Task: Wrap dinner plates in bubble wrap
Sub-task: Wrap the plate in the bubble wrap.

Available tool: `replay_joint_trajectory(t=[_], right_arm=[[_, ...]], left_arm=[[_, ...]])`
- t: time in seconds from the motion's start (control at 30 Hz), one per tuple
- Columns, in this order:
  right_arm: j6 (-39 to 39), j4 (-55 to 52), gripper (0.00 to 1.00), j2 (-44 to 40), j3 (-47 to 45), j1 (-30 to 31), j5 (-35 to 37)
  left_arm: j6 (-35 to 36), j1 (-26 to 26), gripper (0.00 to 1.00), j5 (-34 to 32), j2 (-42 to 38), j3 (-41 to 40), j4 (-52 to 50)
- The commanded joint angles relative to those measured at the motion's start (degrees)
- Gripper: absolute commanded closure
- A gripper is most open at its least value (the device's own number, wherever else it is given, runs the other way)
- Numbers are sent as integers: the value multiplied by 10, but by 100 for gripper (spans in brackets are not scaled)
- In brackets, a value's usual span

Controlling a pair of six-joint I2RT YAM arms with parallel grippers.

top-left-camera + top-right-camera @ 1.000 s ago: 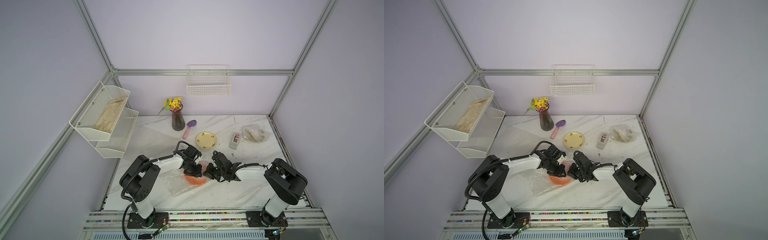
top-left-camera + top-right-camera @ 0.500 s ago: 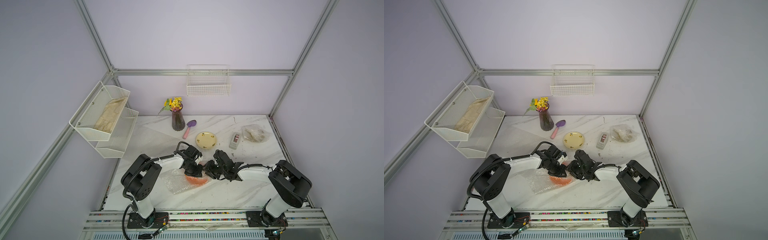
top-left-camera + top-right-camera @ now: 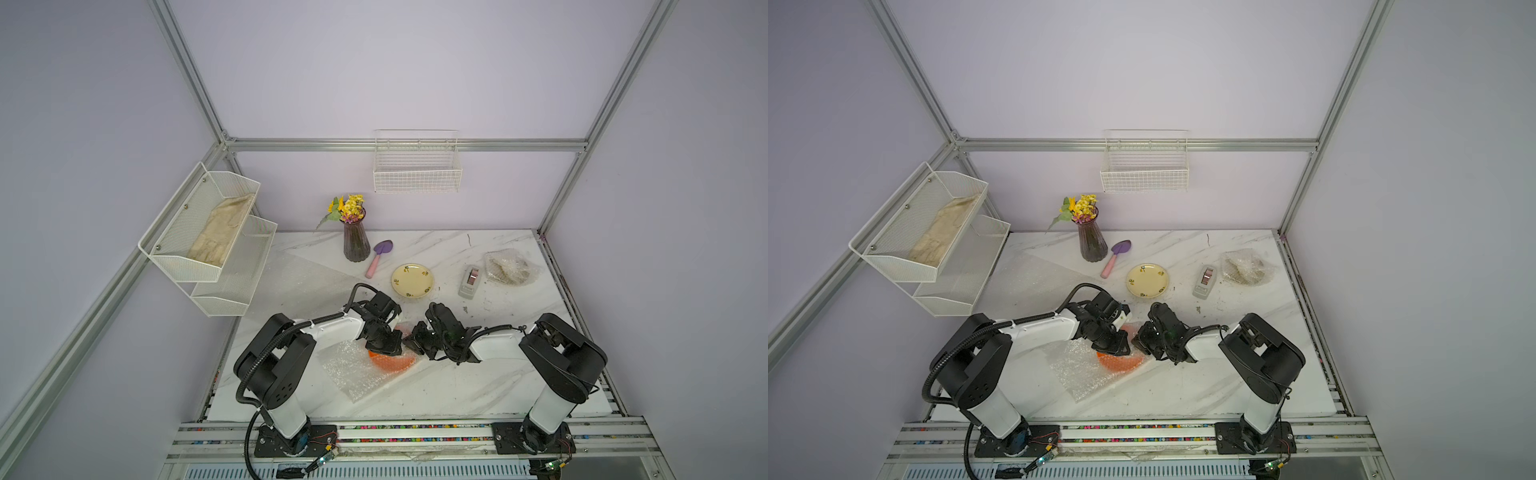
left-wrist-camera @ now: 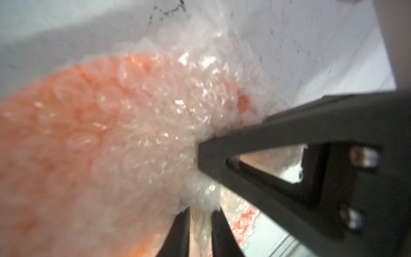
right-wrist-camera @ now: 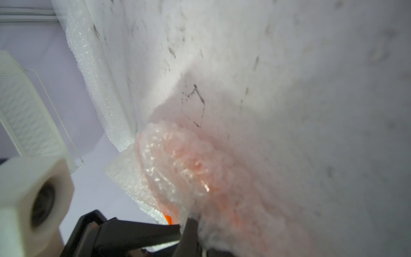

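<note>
Bubble wrap [image 3: 353, 370] over one orange plate [image 3: 390, 360], one yellow plate [image 3: 412, 281] bare, right pincer [image 5: 188, 222] pinching wrap, left pincer [image 4: 201, 181] unclear.

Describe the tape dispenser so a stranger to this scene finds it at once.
Start at the white marble table and look toward its back right corner. Between the yellow plate and a crumpled bubble wrap bundle lies the tape dispenser. It alone is small, grey and boxy, with a reddish spot on top.

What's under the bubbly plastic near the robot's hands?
An orange plate shows through the bubble wrap. The left pincer and right pincer cover its far side, so that part cannot be seen.
</note>
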Motion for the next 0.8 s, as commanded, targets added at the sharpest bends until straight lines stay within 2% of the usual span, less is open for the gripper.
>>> replay_joint_trajectory(t=[0.0, 0.07, 0.2, 0.3, 0.43, 0.57, 0.67, 0.73, 0.77], right_arm=[[0, -67, 96, -10, -35, -15, 50], [-9, -85, 98, -34, -49, -28, 63], [-40, -133, 98, -82, -66, -61, 69], [-54, -156, 100, -116, -87, -86, 69], [-64, -166, 100, -141, -107, -109, 60], [-69, -168, 100, -140, -105, -110, 54], [-76, -172, 100, -142, -104, -110, 54], [-79, -176, 100, -140, -103, -110, 54], [-78, -175, 100, -140, -104, -110, 54]], left_arm=[[-32, 4, 66, -116, -66, 2, -96], [-61, 15, 57, -187, -103, 15, -137], [-95, 64, 40, -225, -164, 5, -172], [-103, 118, 29, -193, -190, -38, -141], [-96, 172, 23, -91, -202, -106, -28], [-100, 203, 23, 15, -173, -147, 95], [-106, 213, 24, 67, -145, -162, 159], [-114, 217, 31, 104, -119, -177, 212], [-117, 219, 39, 122, -113, -182, 235]])
